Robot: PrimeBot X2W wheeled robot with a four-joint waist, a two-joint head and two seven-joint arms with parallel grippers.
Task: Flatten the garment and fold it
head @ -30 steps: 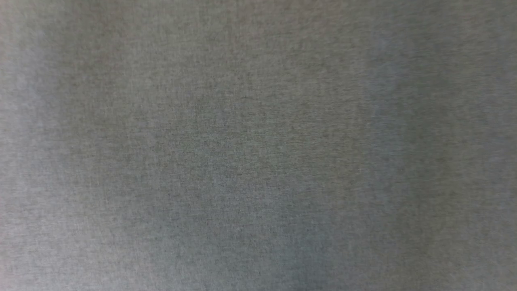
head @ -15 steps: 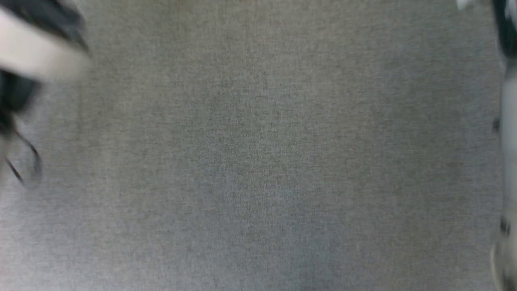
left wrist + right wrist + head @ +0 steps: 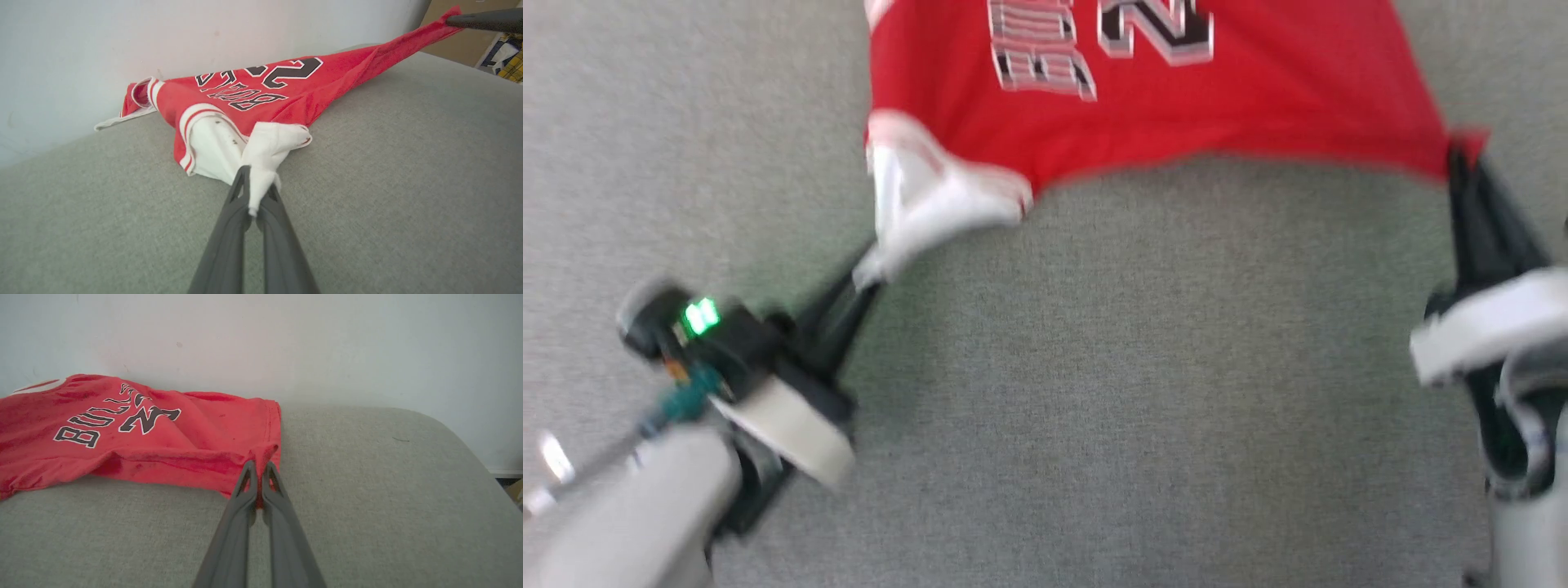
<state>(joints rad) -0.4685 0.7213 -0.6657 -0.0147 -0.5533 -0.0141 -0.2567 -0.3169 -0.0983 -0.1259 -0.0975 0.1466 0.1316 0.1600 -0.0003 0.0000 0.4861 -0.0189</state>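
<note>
Red jersey shirt (image 3: pixel 1176 122) taut along grey fabric cushion's (image 3: pixel 1094 408) far edge
Left gripper (image 3: pixel 257 192) clamped on its white sleeve, right gripper (image 3: pixel 258 469) on its red corner.

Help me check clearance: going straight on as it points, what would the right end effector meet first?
The garment: the right end effector is shut on its red hem corner. Beyond, probably the pale wall; depth is unclear.

- We held our left gripper (image 3: pixel 866 278) angled up and right, fingers (image 3: pixel 229 232) pinched on the shirt (image 3: pixel 1176 114)'s white sleeve.
- We held our right gripper (image 3: pixel 1458 163) pointing up, fingers (image 3: pixel 233 526) pinched on its red corner.
</note>
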